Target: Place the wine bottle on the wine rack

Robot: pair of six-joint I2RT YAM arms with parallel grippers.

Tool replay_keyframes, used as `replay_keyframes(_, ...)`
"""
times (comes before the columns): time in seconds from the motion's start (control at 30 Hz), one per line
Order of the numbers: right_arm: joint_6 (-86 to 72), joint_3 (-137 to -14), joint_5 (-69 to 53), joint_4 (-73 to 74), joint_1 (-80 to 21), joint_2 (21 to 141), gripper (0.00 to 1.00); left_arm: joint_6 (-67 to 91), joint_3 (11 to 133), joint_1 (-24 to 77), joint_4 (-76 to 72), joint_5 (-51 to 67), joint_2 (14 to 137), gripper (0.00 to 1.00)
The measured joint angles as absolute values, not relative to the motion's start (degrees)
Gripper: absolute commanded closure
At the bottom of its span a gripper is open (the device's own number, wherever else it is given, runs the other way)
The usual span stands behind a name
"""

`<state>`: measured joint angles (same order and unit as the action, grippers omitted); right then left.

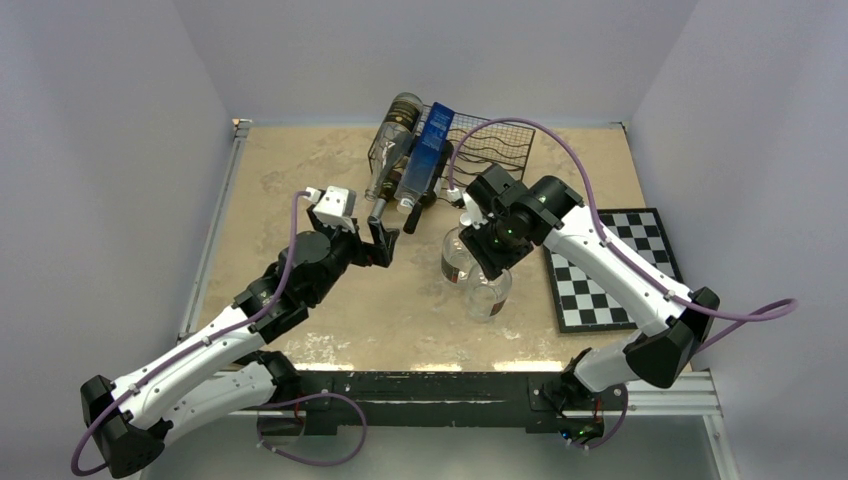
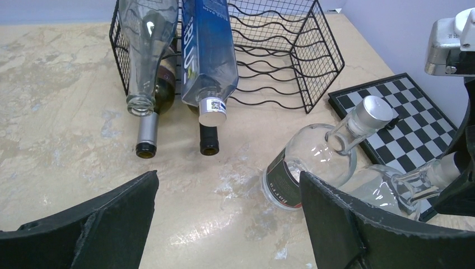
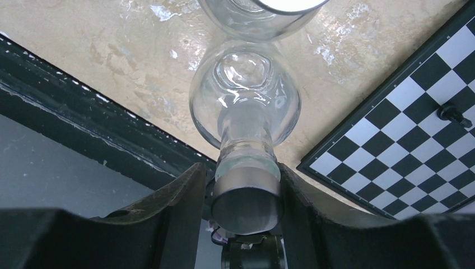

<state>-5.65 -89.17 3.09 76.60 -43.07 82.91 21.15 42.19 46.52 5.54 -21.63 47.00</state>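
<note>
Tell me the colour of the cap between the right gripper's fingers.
Silver: a plain metallic cap. The right wrist view shows it best.

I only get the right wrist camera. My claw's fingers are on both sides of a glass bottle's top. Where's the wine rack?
Observer: The wine rack is at the table's far edge, past your bottle.
Operator: Is it full?
Observer: No. A clear bottle and a blue bottle lie in its left side; the right side is bare.
Operator: And my other claw?
Observer: The left claw hangs open, holding nothing.
</note>
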Motion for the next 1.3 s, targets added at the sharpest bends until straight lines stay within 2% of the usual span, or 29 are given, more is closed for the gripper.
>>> replay_keyframes(0.13, -6.02, -88.09, 3.29, 75.37, -43.0, 82.3, 0.51, 21.52, 42.19, 46.52, 5.58, -21.58, 47.03, 0.01)
replay_keyframes(0.23, -6.04, -87.77, 3.49, 74.59, -42.98, 82.21, 0.58, 21.54, 42.19, 46.52, 5.67, -21.37, 47.03, 0.01)
replay_keyframes(0.27, -6.02, -87.7, 3.51, 74.32, -42.94, 82.21, 0.66, 21.54, 42.19, 46.52, 5.69, -21.34, 47.03, 0.01)
replay_keyframes(0.37, -5.65, -87.61, 3.79, 73.63, -42.74, 82.21, 1.0, 21.61, 42.19, 46.52, 5.74, -21.23, 47.03, 0.01)
replay_keyframes(0.63, -5.3, -87.07, 2.31, 72.42, -42.76, 81.62, 1.0, 23.46, 39.11, 46.52, 7.7, -20.23, 44.95, 0.03)
replay_keyframes(0.87, -8.32, -86.7, -3.6, 67.72, -45.23, 80.12, 1.0, 26.33, 37.5, 46.52, 12.6, -19.68, 41.98, 0.04)
replay_keyframes(1.0, -12.4, -83.42, -7.11, 59.46, -46.3, 77.1, 1.0, 28.14, 37.47, 46.52, 15.11, -19.64, 40.88, 0.06)
replay_keyframes(1.3, -18.11, -67.94, -9.13, 37.91, -46.57, 71.81, 1.0, 35.83, 36.51, 46.52, 26.74, -20.08, 40.32, 0.08)
